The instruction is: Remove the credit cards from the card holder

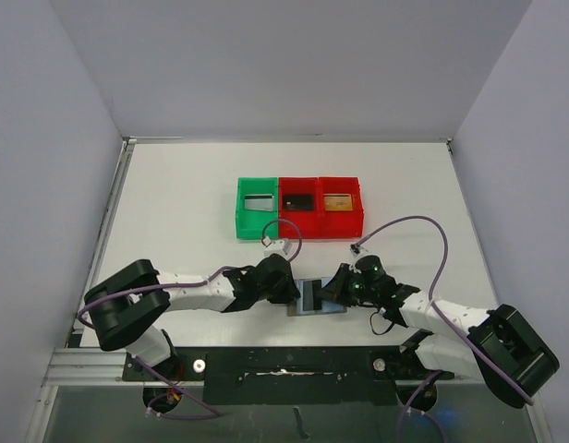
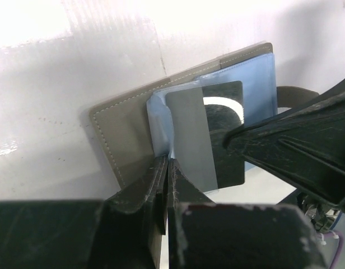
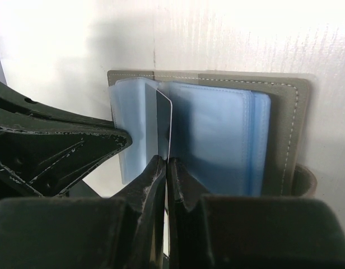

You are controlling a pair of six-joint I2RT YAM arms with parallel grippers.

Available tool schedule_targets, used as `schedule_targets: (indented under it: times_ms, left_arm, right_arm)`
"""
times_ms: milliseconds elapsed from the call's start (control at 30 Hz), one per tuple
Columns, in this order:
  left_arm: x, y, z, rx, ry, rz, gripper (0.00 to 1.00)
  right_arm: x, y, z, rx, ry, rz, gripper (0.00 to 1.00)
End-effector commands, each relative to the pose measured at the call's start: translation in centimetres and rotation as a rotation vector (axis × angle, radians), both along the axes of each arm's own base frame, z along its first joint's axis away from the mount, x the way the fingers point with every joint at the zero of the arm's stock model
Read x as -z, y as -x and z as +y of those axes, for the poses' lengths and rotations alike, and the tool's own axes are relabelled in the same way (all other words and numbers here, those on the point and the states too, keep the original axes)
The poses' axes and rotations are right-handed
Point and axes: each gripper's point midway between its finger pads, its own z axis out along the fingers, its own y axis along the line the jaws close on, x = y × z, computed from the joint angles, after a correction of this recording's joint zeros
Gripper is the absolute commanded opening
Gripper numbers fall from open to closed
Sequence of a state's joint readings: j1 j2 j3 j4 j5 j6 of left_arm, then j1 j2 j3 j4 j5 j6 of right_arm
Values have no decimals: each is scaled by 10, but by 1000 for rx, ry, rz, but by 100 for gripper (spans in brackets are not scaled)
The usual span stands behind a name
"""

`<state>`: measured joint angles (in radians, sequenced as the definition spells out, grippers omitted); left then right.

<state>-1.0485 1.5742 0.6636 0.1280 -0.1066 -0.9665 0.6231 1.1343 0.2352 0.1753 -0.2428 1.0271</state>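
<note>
Our left gripper (image 2: 164,166) had its jaws pressed flat together, the tips touching the near edge of a bluish pocket leaf (image 2: 160,126). We could not tell whether the leaf was caught between them. Our right gripper (image 3: 165,165) was closed too, pinching a credit card (image 3: 163,120) that stood on edge between the leaves. From the left wrist we saw a single card, part silvery-grey and part black. The card holder (image 2: 122,123) lay open on the white table (image 1: 174,212), with the left gripper at its 9 o'clock and the right at its 3 o'clock. At its 12 o'clock, apart from it, a green bin (image 1: 257,232) and two red bins (image 1: 321,232) stood touching in a row.
</note>
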Motion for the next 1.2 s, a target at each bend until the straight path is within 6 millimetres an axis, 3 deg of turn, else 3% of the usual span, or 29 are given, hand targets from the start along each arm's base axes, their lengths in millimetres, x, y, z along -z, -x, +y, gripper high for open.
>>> schedule_targets:
  times_ms: [0,200,433,567,733,933,1167]
  left_arm:
    - [3,-2,26,-25,-114,-36,0]
    - [4,1,45,-64,-126,-41,0]
    - [-6,0,55,-86,-98,-60,0]
    - [-20,-3,57,-109,-63,-90,26]
    - [-40,-6,66,-139,-37,-128,50]
    - [-49,-13,108,-171,-121,-147,68]
    - [-101,-38,139,-178,-47,-196,74]
  right_arm:
    - [2,-1,-13,-2,77,-10,0]
    - [-15,-10,-15,9,71,-52,0]
    - [-50,-21,-21,28,60,-190,0]
    - [-66,-23,-12,-35,32,-250,0]
    - [-93,-27,0,-80,-56,-373,0]
    - [-136,-41,0,-126,-26,-629,0]
    - [-186,-67,-16,-186,260,-1122,0]
